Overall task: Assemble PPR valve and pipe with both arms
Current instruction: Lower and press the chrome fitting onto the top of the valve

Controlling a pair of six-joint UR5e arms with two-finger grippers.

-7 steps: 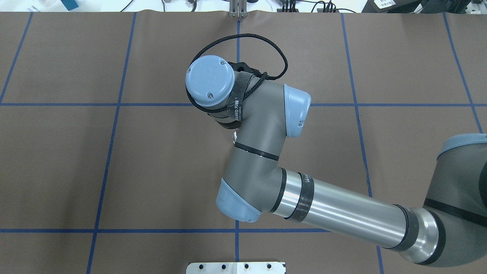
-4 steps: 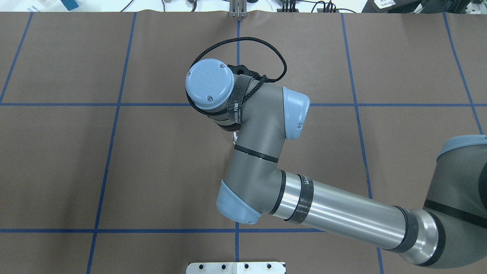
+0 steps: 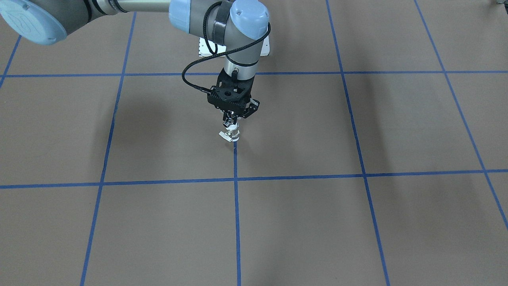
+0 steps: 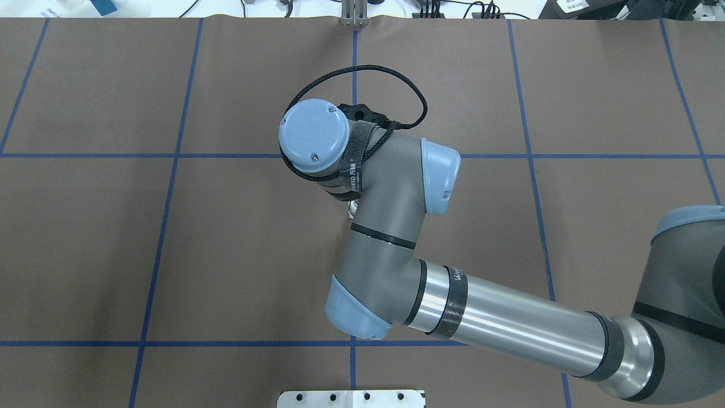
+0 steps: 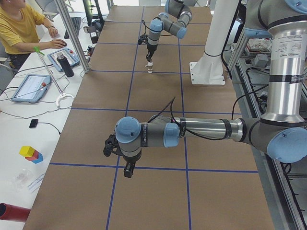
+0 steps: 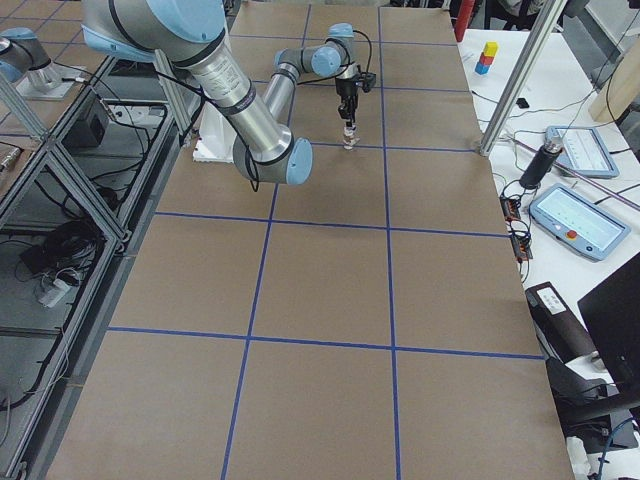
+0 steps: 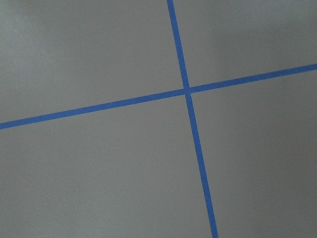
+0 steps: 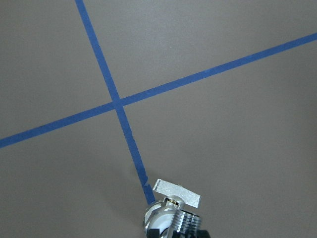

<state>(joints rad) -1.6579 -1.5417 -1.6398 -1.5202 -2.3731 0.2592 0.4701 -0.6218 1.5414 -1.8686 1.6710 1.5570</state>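
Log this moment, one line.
right gripper: shut on PPR valve | PPR valve: in right gripper, by blue tape line | left gripper: far off, state unclear

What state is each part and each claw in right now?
right claw: shut on the PPR valve.
PPR valve: held, hanging low over the table; whether it touches the table cannot be told.
pipe: not clearly made out in any view.
left claw: over bare table, far from the valve; open or shut cannot be told.
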